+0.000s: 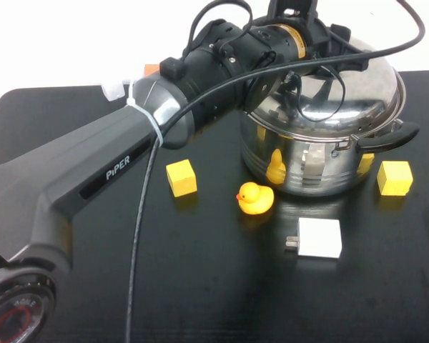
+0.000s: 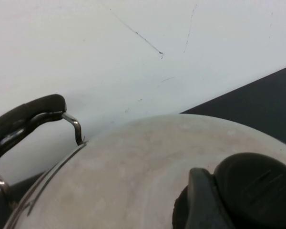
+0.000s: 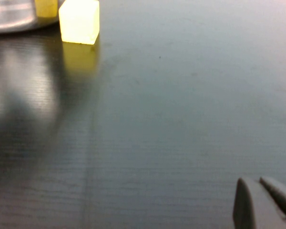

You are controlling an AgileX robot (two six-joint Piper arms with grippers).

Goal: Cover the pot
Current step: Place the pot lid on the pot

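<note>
The steel pot point(image 1: 307, 161) stands at the back right of the black table, one black side handle point(image 1: 397, 136) pointing right. The domed steel lid point(image 1: 357, 86) sits on its rim. My left arm reaches across over the lid, and my left gripper point(image 1: 294, 13) is at the lid's top. In the left wrist view one finger point(image 2: 200, 205) presses against the lid's black knob point(image 2: 257, 186); the other finger is hidden. A pot handle point(image 2: 24, 119) shows beyond the dome point(image 2: 133, 171). My right gripper point(image 3: 264, 202) is shut and empty, low over bare table, out of the high view.
A yellow cube point(image 1: 181, 177) lies left of the pot and another point(image 1: 394, 177) to its right, also in the right wrist view point(image 3: 79, 21). A yellow rubber duck point(image 1: 255, 198) and a white plug adapter point(image 1: 319, 237) lie in front of the pot. A white wall is behind.
</note>
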